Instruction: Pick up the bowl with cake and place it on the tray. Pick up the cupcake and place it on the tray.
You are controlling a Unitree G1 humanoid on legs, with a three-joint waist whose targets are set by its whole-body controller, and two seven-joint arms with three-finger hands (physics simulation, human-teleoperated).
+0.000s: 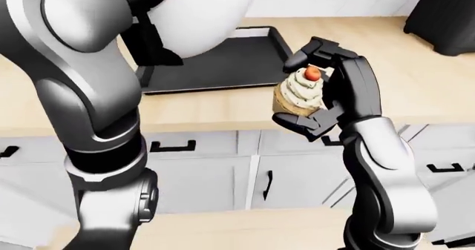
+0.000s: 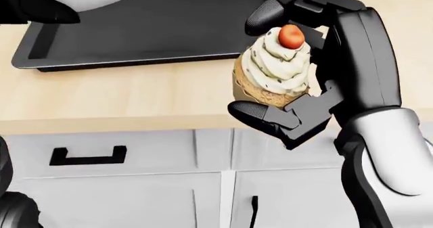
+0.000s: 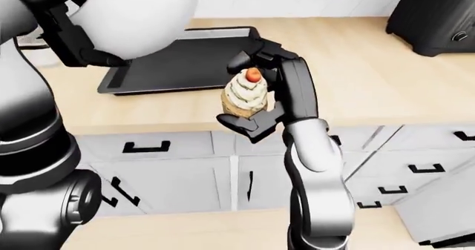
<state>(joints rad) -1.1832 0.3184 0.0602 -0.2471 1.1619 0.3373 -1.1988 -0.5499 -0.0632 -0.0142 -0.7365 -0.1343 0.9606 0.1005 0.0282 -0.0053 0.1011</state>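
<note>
Count: one cupcake, one black tray, one white bowl, one wooden counter, two hands.

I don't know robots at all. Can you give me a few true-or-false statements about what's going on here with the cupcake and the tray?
1. The right robot hand holds the cupcake. True.
2. The cupcake rests on the tray. False: it is held in the air, right of the tray.
3. The cupcake has a red topping. True.
4. The tray is white. False: it is dark.
5. The tray lies on the wooden counter. True.
</note>
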